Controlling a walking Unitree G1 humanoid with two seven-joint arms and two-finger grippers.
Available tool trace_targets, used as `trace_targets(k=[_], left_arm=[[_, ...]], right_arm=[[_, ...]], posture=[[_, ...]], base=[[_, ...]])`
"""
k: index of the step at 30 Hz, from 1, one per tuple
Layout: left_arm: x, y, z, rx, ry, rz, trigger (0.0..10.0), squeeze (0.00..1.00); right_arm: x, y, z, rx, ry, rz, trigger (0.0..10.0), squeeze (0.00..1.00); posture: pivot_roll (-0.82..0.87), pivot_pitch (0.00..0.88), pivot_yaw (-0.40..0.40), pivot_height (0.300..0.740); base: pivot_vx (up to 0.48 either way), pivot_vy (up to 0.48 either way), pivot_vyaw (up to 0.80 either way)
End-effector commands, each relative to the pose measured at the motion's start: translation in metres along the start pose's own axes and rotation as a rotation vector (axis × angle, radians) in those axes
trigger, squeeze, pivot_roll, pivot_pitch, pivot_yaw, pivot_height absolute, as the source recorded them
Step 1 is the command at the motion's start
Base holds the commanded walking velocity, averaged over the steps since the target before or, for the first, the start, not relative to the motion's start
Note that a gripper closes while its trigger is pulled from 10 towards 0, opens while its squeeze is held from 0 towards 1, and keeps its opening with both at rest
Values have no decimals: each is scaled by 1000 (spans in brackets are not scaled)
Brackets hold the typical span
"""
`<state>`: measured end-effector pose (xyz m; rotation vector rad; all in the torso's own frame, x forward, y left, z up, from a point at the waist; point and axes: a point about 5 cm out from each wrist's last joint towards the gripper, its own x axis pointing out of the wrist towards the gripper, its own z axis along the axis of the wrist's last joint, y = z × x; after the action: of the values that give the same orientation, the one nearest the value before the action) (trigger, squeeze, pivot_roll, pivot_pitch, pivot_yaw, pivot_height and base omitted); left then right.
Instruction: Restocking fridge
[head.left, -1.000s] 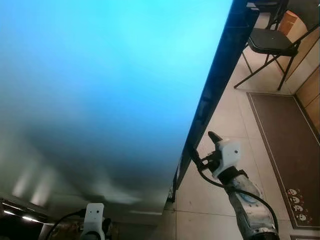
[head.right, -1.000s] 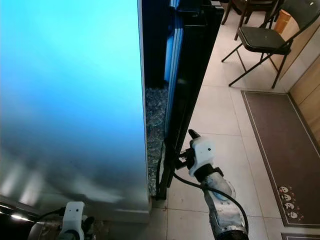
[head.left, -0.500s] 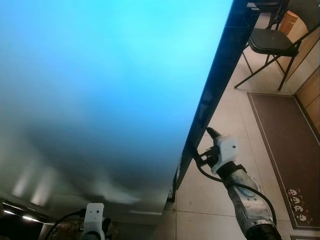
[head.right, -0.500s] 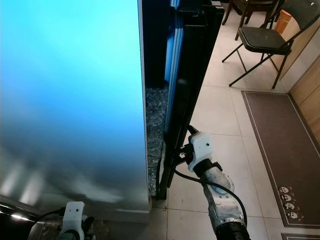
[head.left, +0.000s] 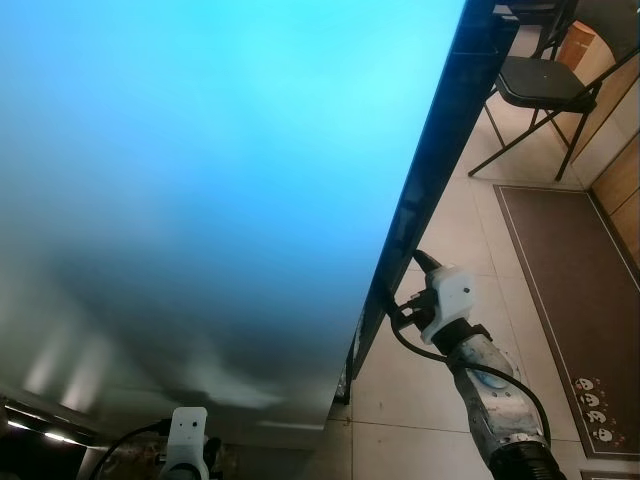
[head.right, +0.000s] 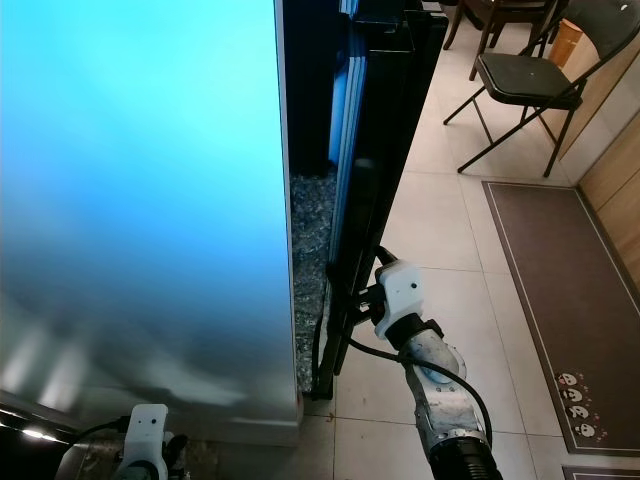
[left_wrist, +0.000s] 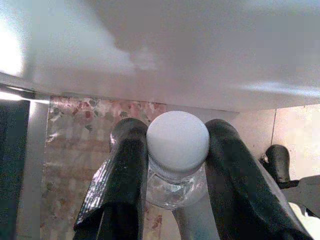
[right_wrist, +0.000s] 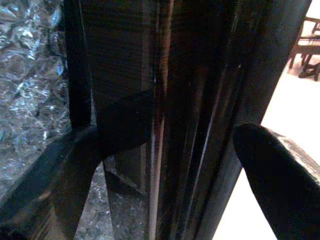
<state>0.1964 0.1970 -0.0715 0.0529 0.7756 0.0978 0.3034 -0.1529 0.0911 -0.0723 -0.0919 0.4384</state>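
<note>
A tall pale-blue glossy fridge side panel (head.right: 140, 200) takes up the robot's left, with a narrow gap beside it where clear bubble wrap (head.right: 310, 240) shows. Next to that gap stands the dark, glossy black edge of the fridge door (head.right: 385, 150). The right gripper (head.right: 362, 300), on a white wrist block at the end of a silver arm with a black cable, sits against the door's lower edge; its fingers are hard to make out. Beyond lie beige floor tiles (head.right: 450, 200), a black folding metal chair (head.right: 525, 75) and a brown rectangular doormat (head.right: 560, 300). A white wrist block of the left arm (head.right: 145, 430) pokes up at the bottom.
</note>
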Motion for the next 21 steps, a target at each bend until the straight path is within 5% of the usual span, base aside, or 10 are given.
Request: trace_targets(k=[1,8,21], left_arm=[[-3,1,-14,-3,61,0,10000,0],[-4,0,-15,-4,65,-2,10000,0],[-4,1,-15,-1,71,-2,10000,0]], right_arm=[[-2,-9,1,-12,-6,-45,10000,0],[-15,-30,0,-62,-11,-219,10000,0],[-49,-45,-21,-48,71,-413,10000,0]], posture=[[-87,139,-34,740],[-87,134,-40,740],[-91,131,-42,740]], base=[[0,0,0],[0,0,0],[0,0,0]])
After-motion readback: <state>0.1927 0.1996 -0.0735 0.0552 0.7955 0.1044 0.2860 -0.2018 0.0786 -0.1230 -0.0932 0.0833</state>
